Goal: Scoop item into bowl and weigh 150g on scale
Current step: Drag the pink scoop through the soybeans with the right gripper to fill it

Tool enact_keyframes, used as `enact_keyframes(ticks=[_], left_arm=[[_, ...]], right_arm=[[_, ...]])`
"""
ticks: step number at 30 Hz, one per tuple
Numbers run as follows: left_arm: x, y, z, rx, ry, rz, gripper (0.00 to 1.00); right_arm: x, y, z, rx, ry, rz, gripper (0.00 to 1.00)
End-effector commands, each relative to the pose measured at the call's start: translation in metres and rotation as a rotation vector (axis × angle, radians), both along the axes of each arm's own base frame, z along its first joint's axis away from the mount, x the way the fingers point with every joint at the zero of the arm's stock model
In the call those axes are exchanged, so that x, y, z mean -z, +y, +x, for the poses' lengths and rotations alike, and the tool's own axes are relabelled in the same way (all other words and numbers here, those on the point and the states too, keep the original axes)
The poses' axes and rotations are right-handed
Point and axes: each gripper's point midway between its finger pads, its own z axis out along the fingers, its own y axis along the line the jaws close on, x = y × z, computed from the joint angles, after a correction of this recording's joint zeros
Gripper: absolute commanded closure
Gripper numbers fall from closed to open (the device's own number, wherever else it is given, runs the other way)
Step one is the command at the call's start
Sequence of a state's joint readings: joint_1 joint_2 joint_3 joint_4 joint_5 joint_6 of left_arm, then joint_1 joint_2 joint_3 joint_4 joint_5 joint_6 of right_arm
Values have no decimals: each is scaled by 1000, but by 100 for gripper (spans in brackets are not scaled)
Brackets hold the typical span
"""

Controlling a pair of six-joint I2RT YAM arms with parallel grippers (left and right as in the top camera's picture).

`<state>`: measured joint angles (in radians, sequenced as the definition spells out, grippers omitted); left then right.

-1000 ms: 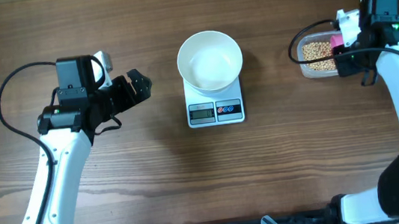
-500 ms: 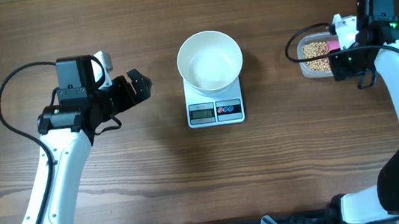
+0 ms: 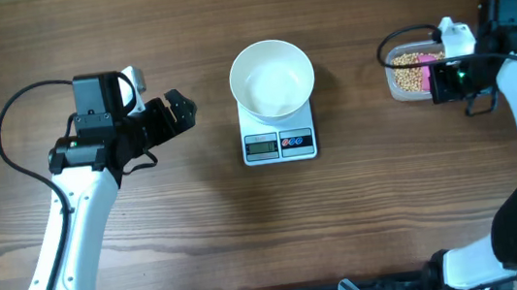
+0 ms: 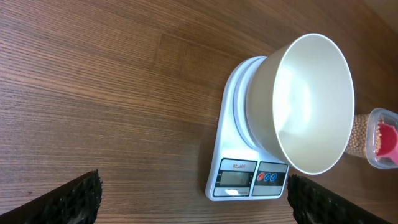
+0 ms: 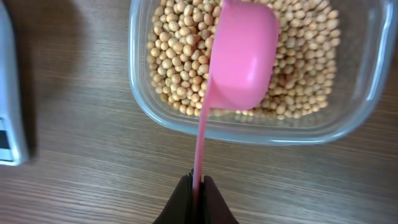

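Beans (image 5: 180,68) are sitting in the tub (image 5: 249,134), 3 o'clock from the bowl (image 3: 271,78) on the scale (image 3: 279,144), with bare table (image 3: 363,201) lying between. Right gripper (image 5: 197,186) is clamping the scoop (image 5: 242,56) by its handle over them. Left gripper (image 3: 180,109) is hanging wide open at 9.

Wooden table (image 3: 200,235) — scale (image 3: 279,144), clear tub (image 5: 298,129).

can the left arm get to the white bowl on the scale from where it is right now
Probably yes: the open left hand faces the bowl on the scale, with only bare table between them.
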<state>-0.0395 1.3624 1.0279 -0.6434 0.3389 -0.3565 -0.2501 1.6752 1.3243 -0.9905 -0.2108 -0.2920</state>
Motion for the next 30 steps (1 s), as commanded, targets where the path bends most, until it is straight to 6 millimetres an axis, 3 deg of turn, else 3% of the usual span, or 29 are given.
enact_keyframes(ticks=[1, 23, 30], left_arm=[[-6, -2, 3, 14, -15, -3, 0], [-6, -2, 3, 14, -14, -3, 0], [-6, -2, 3, 14, -14, -4, 0]], right_arm=[[6, 18, -1, 9, 11, 191, 96], [-9, 6, -1, 89, -47, 373, 96], [-2, 7, -6, 94, -32, 379, 96]])
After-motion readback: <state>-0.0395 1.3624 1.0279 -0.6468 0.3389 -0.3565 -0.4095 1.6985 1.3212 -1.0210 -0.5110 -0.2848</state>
